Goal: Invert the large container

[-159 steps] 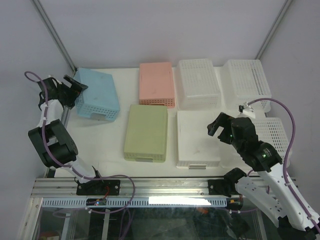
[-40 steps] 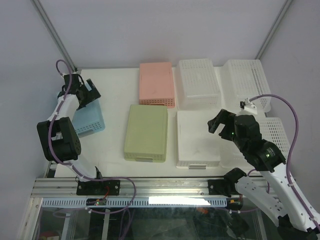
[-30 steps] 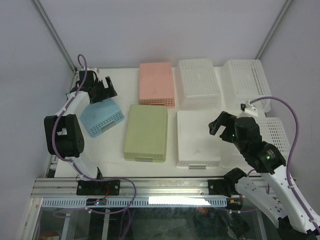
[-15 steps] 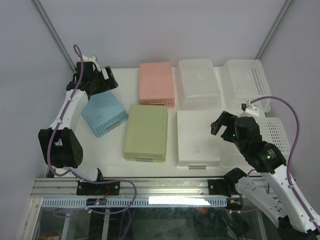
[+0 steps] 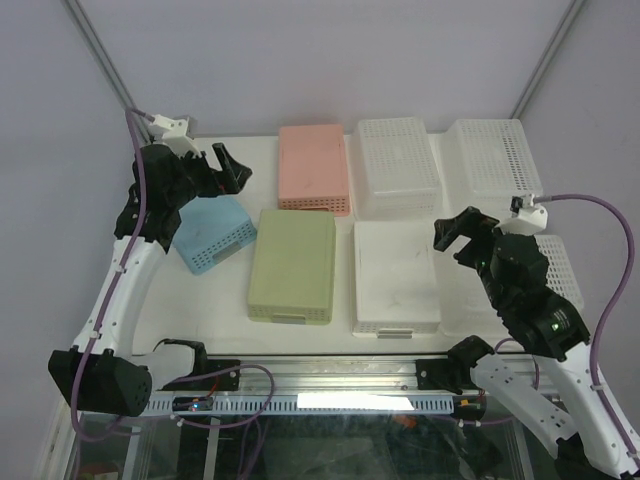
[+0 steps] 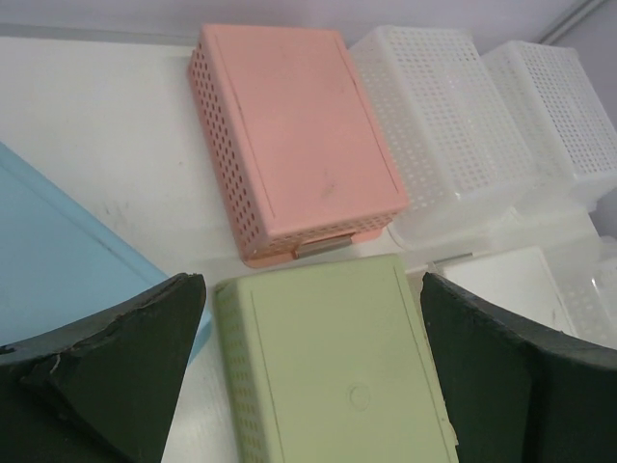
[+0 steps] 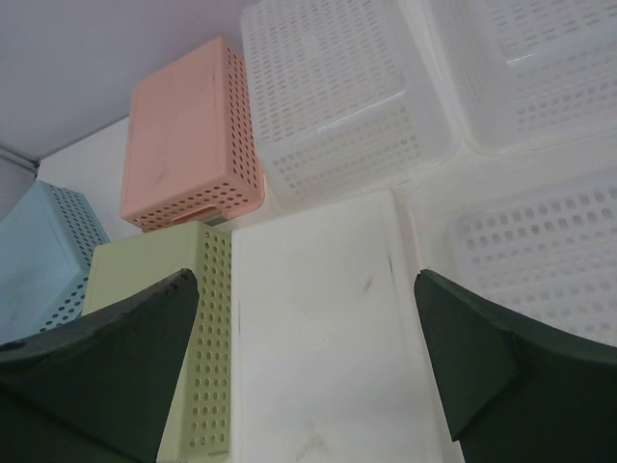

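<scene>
The light-blue large container (image 5: 212,232) lies at the table's left, turned at an angle, its solid bottom facing up and perforated sides down. Its flat face shows at the left edge of the left wrist view (image 6: 58,260) and, small, in the right wrist view (image 7: 39,256). My left gripper (image 5: 225,172) hangs open above and just behind it, touching nothing; in its own view (image 6: 310,285) the fingers frame the green container. My right gripper (image 5: 462,235) is open above the white flat-topped container (image 5: 395,275), also empty (image 7: 307,280).
A green container (image 5: 292,264) sits in the middle, a pink one (image 5: 313,167) behind it. Two white perforated containers (image 5: 398,165) (image 5: 495,155) stand at the back right, and another white basket (image 5: 555,265) lies under the right arm. The table's left edge is close to the blue container.
The left arm has lifted up and away from the blue container, which stays where it settled, slightly turned. The right gripper has drifted a little to the right.
</scene>
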